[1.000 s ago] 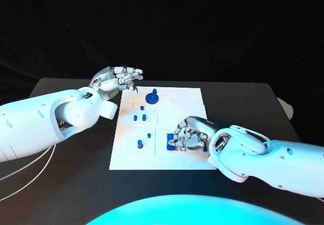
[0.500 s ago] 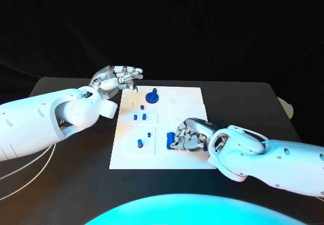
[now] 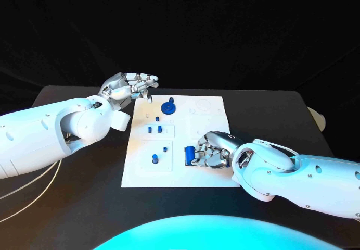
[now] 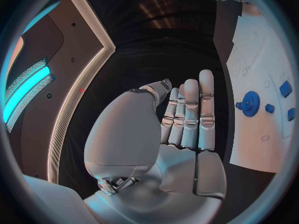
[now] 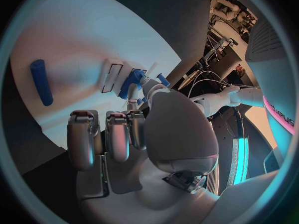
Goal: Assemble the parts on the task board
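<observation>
The white task board (image 3: 206, 120) lies in the middle of the table. A blue gear (image 3: 169, 108) sits near its far edge, with small blue parts (image 3: 154, 129) below it and two more (image 3: 155, 157) nearer me. My right hand (image 3: 211, 153) is held curled over the board's near right area, beside a blue bar (image 3: 190, 154). In the right wrist view its thumb and a fingertip show close to a small blue part (image 5: 131, 81) next to a rectangular slot (image 5: 112, 77). My left hand (image 3: 133, 84) hovers off the board's far left corner, fingers straight and holding nothing (image 4: 187, 117).
The black table (image 3: 75, 198) extends on both sides of the board. The left wrist view shows the board (image 4: 261, 139) beside the hand, with the gear (image 4: 250, 103) on it. A pale object (image 3: 320, 120) sits at the table's right edge.
My right hand has shifted slightly to the right, and the blue bar now shows beside its fingers. The left hand has stayed where it was.
</observation>
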